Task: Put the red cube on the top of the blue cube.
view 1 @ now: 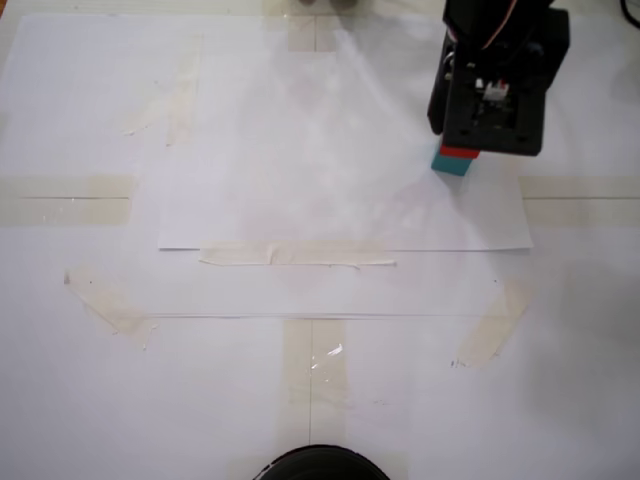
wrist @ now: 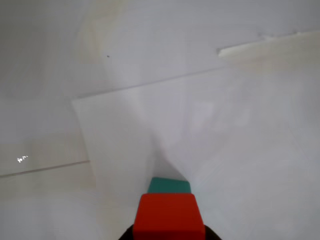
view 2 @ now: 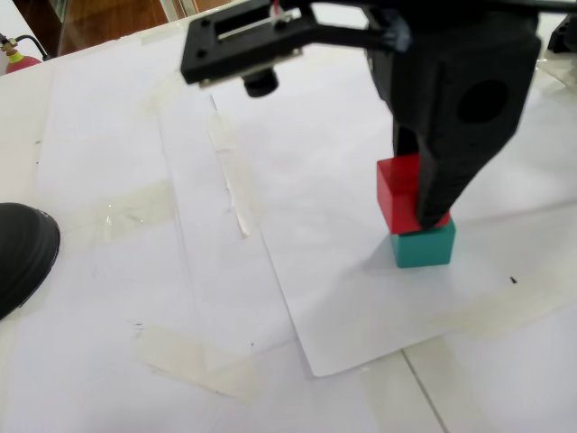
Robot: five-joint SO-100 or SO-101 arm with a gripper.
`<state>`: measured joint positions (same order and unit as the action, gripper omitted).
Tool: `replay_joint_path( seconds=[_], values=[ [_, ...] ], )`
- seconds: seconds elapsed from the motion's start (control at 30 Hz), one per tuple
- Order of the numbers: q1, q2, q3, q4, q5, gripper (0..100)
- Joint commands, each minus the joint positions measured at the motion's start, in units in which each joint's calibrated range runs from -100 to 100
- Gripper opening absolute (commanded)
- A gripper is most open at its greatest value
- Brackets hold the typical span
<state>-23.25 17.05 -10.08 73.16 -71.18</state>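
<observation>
Black two-finger gripper [view 2: 433,212] reaching down from the upper right of a fixed view, closed on the small bright red matte cube [view 2: 398,194]; one dark finger [view 2: 446,171] lying across the cube's right face, the other hidden behind it. Red cube held just above the small teal, blue-green matte cube [view 2: 424,245], bottom face not yet touching the teal top, shifted slightly to the left so the two are not quite lined up. Arm's black body bulking above the cubes, with a flat black bracket and a small round camera lens [view 2: 260,83] jutting out to the left, roughly level over the sheet.

In a fixed view from above, the gripper [view 1: 470,150] and arm housing [view 1: 495,75] sitting at the far right, covering nearly all of the cubes; only a thin red strip [view 1: 459,153] showing, with a teal face [view 1: 451,165] just below it. Teal cube standing on a white paper sheet [view 1: 330,180] taped over the white table [view 1: 100,400], near the sheet's right edge. Strips of beige masking tape [view 1: 295,256] along the sheet's near edge and at the corners.

In the wrist view, red cube [wrist: 169,216] at the bottom centre, filling the space between the dark finger tips [wrist: 212,233], teal cube [wrist: 170,185] peeking out just beyond it. White paper [wrist: 210,125] spreading out further off.
</observation>
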Motion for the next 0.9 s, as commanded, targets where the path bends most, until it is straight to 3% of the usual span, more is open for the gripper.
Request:
replay_joint_path(
  seconds=[0.0,0.43,0.87],
  values=[
    [-0.5,-0.8,-3.7,-1.1,-0.9,12],
    [-1.7,-3.1,0.5,-3.3,-0.9,12],
    [-1.1,-6.6,7.3,-7.0,0.4,19]
  ],
)
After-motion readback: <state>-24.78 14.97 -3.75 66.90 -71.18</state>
